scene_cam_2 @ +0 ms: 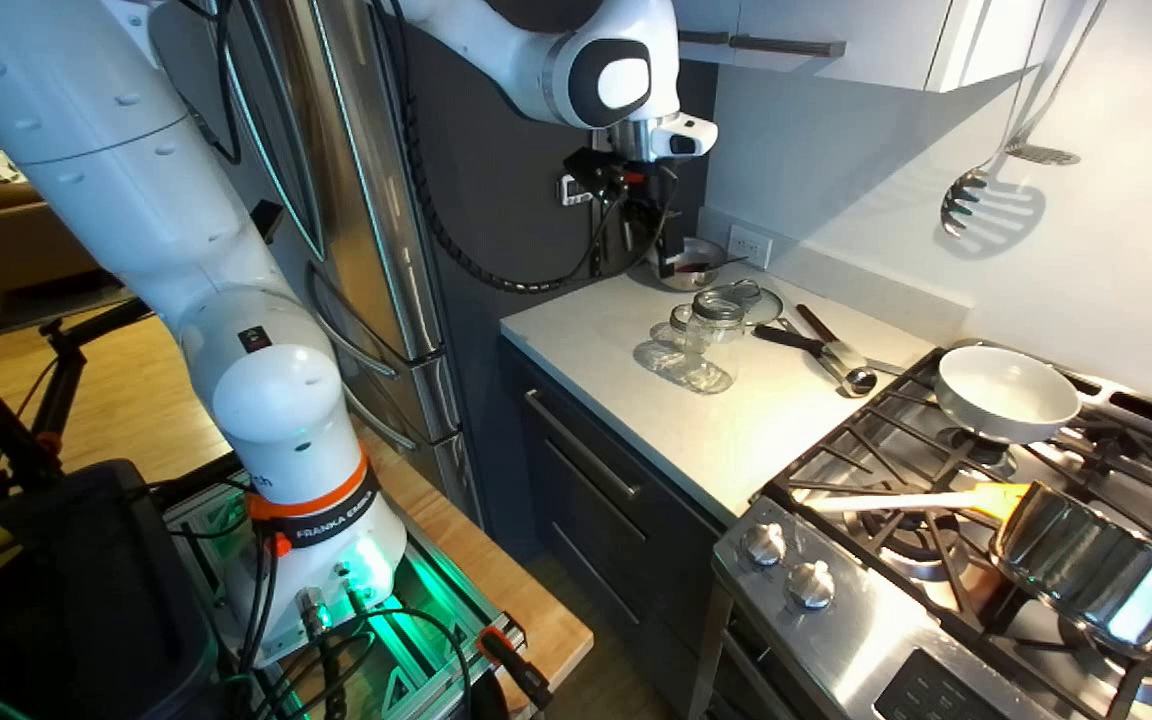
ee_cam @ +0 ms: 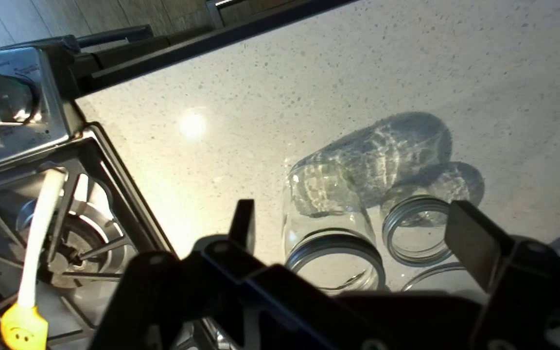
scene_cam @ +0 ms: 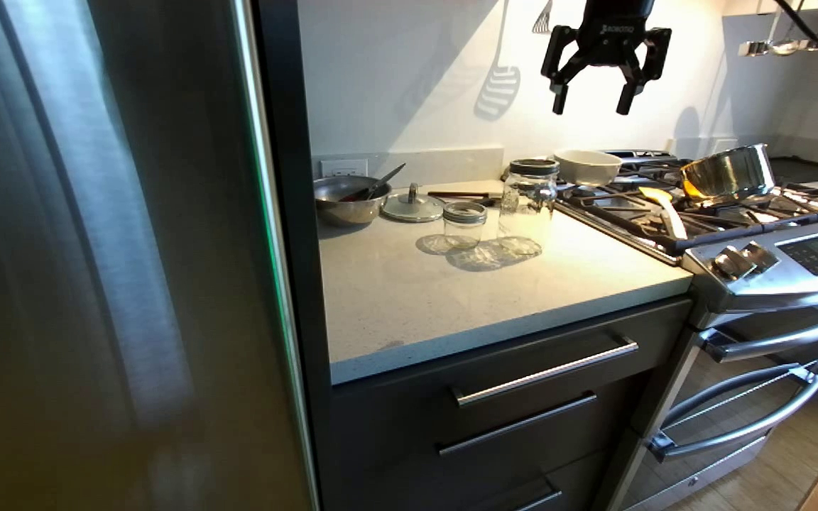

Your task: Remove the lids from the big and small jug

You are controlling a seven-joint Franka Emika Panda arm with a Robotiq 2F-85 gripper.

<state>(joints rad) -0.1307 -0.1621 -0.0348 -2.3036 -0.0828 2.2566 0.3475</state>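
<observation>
1 big clear glass jug (scene_cam: 527, 204), dark-rimmed, 1 small clear glass jug (scene_cam: 464, 230), grey-rimmed, hand (scene_cam: 591, 110) spread

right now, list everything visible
big jar: one, clear, counter
small jar: one, clear, beside it
jar rings: two, grey, on both
bowl: one, silver, counter
pan lid: one, clear, counter
utensils: several, silver and dark, counter
stove: one, silver, beside counter
dish: one, white, stove
pot: one, silver, stove
spatula: one, white and yellow, stove
hanging utensils: several, silver, near wall
drawers: three, dark, under counter
fridge: one, silver, beside counter
arm: one, white, by fridge
jaws: two, black, above counter
</observation>
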